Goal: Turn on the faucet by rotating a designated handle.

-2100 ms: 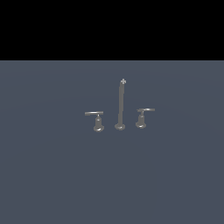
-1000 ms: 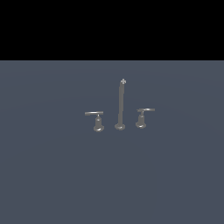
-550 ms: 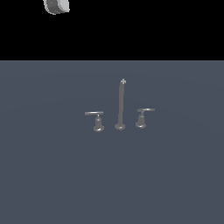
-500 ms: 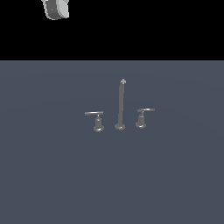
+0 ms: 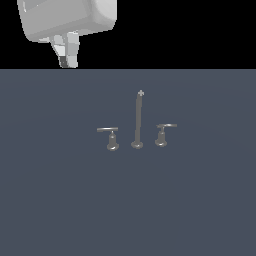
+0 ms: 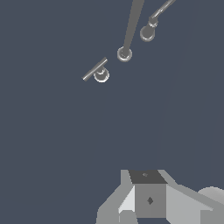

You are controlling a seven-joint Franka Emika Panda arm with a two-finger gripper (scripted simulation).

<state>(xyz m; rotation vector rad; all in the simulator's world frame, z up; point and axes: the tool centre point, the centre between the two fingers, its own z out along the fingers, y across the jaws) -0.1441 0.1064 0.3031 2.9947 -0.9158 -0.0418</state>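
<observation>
task barely begun: handle on exterior view's left of spout, on the tabletop, untouched. gripper high above, well apart; can't tell if fingers spread. approach, grasp, rotation all left, i judge.

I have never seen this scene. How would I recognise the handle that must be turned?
Find the tall thin spout standing upright in the middle of the flat grey surface. Two low lever handles flank it. The handle to turn is the one on the exterior view's left: its top bar is long and straight, while the other handle has a slightly curved bar.
</observation>
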